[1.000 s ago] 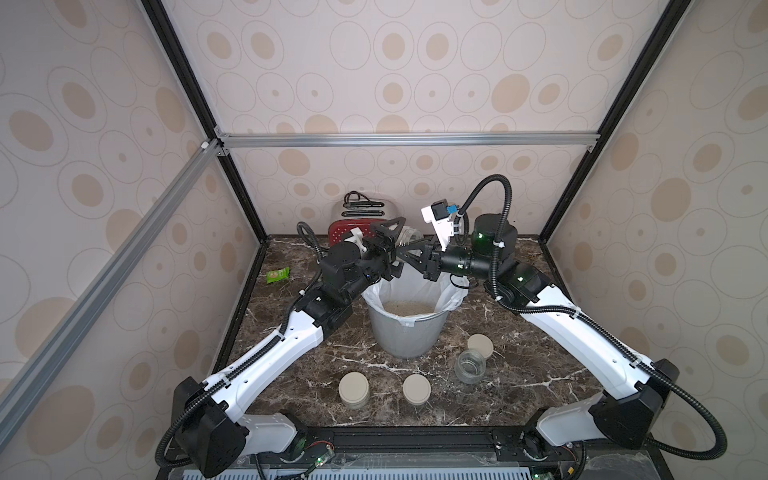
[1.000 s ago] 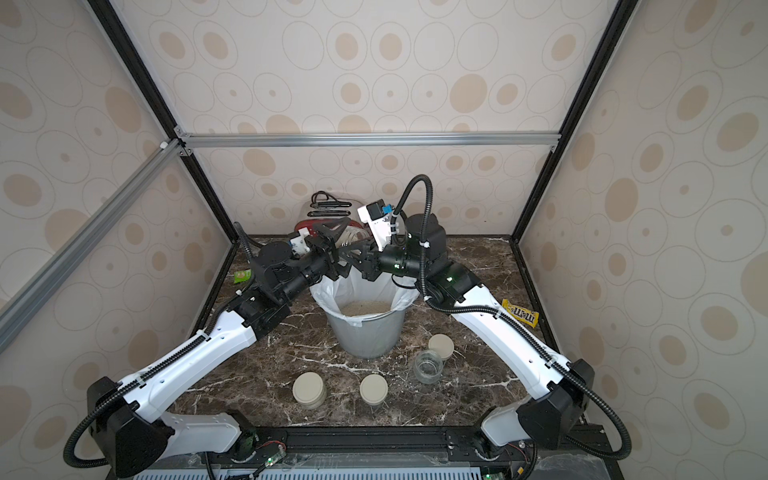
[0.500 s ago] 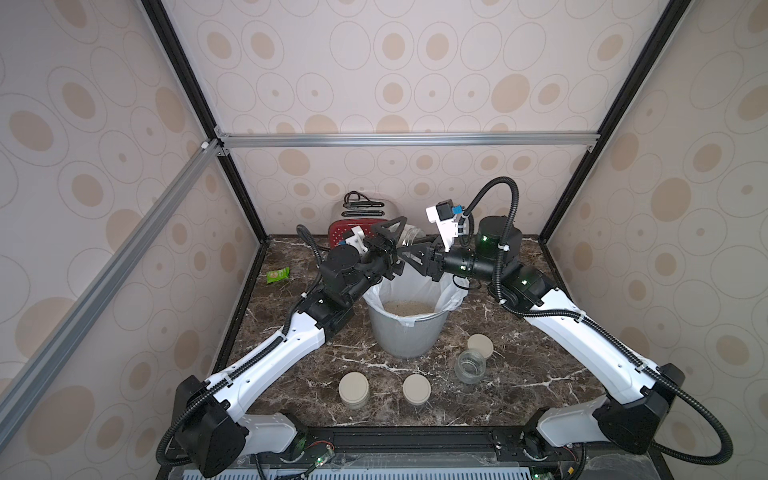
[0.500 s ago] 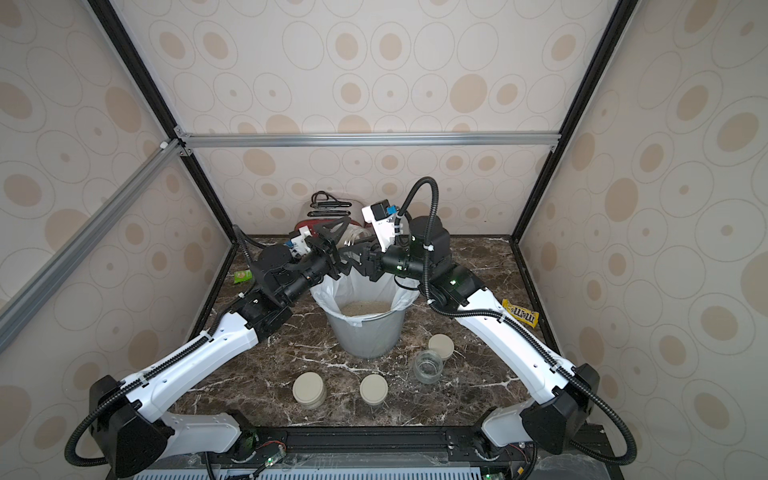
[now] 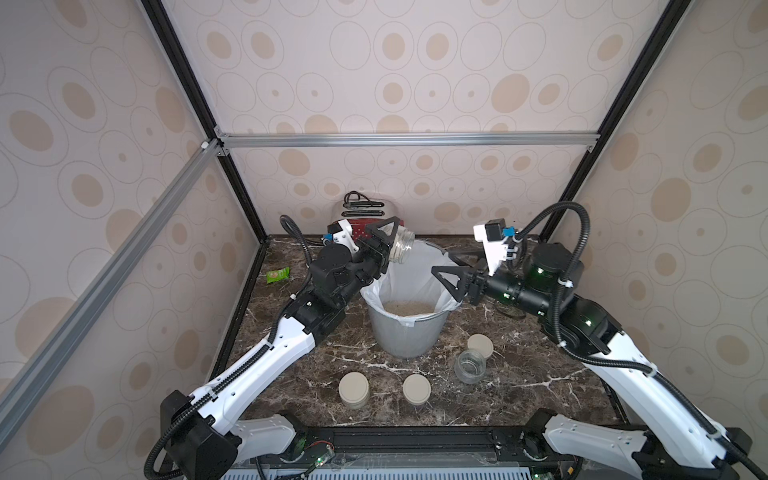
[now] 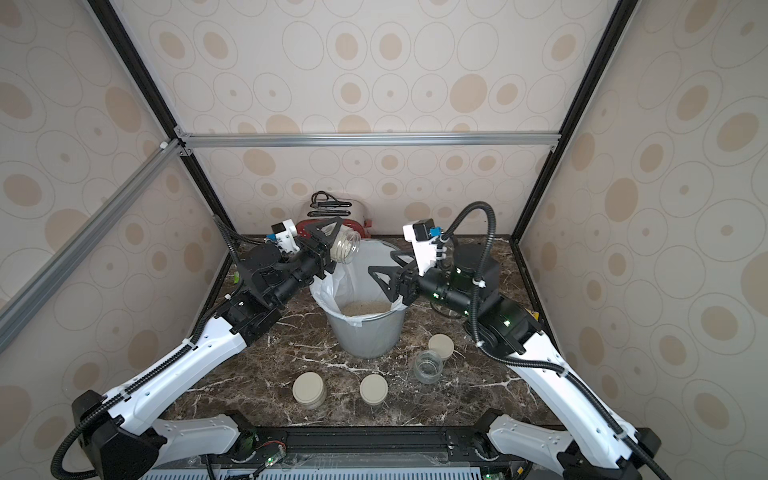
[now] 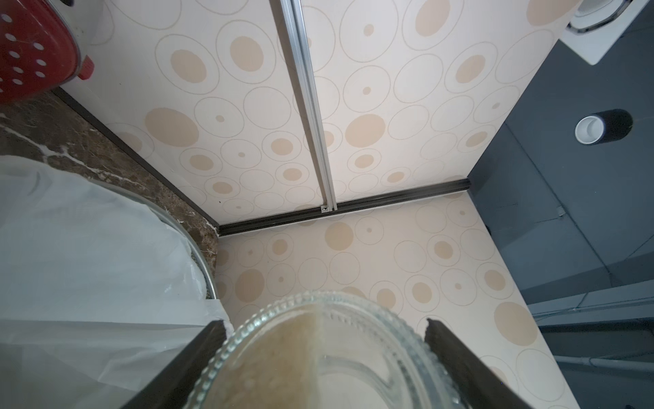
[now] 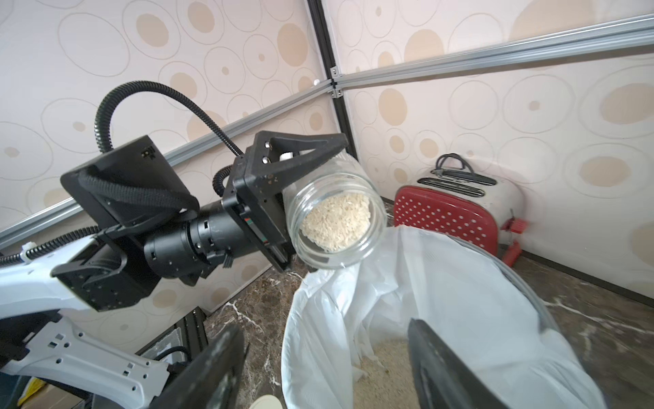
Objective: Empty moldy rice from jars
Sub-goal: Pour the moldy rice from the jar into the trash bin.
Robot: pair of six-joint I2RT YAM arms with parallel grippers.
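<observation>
My left gripper (image 5: pixel 390 245) is shut on an open glass jar (image 5: pixel 402 248), tilted mouth-down above the far left rim of the grey bin (image 5: pixel 407 336). Moldy rice (image 8: pixel 336 219) still fills the jar, and more lies in the bin's white liner (image 5: pixel 409 307). My right gripper (image 5: pixel 441 264) hangs open and empty over the bin's right rim, well apart from the jar. Near the table's front stand an empty open jar (image 5: pixel 469 365), a loose lid (image 5: pixel 480 346), a lidded jar (image 5: pixel 353 390) and another lid (image 5: pixel 416 389).
A red polka-dot toaster (image 5: pixel 365 216) stands against the back wall behind the bin. A green packet (image 5: pixel 277 274) lies at the left edge and a yellow packet (image 6: pixel 534 314) by my right arm. The enclosure walls close in on three sides.
My right gripper has drawn back to the right from the jar's mouth and opened. My left gripper keeps the jar tilted over the bin, almost unmoved.
</observation>
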